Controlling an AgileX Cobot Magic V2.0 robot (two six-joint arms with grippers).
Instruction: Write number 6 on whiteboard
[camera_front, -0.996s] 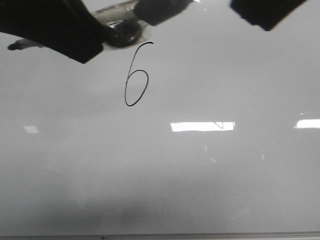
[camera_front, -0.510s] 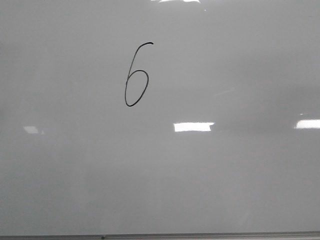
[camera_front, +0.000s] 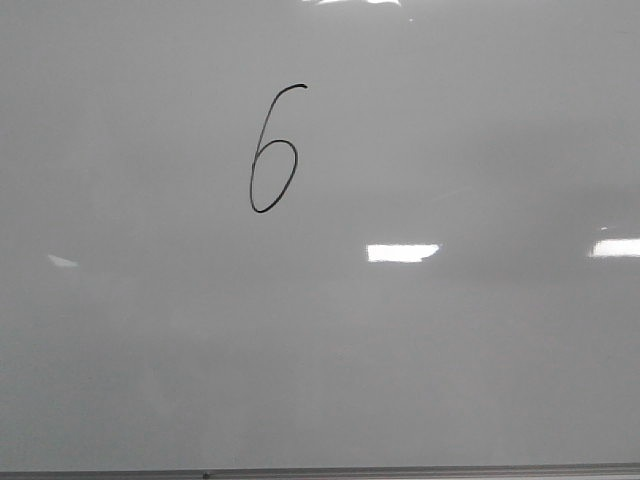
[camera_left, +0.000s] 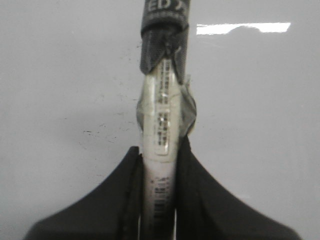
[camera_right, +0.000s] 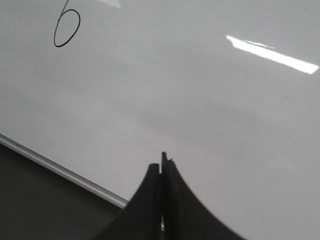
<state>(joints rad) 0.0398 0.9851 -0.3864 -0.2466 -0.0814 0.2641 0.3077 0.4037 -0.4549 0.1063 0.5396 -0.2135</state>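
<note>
The whiteboard fills the front view, with a thin frame strip along its lower edge. A thin black number 6 is drawn on it, upper left of centre; its loop also shows in the right wrist view. My left gripper is shut on a white marker with a dark cap end, held over the whiteboard. My right gripper is shut and empty, over the whiteboard near its frame edge. Neither gripper shows in the front view.
Bright rectangular light reflections lie on the board. A dark surface lies beyond the board's frame in the right wrist view. Faint dark smudges mark the board in the left wrist view.
One second ago both arms and the marker showed at the top of the front view, above the 6. They have left that view. The 6 is unchanged.
</note>
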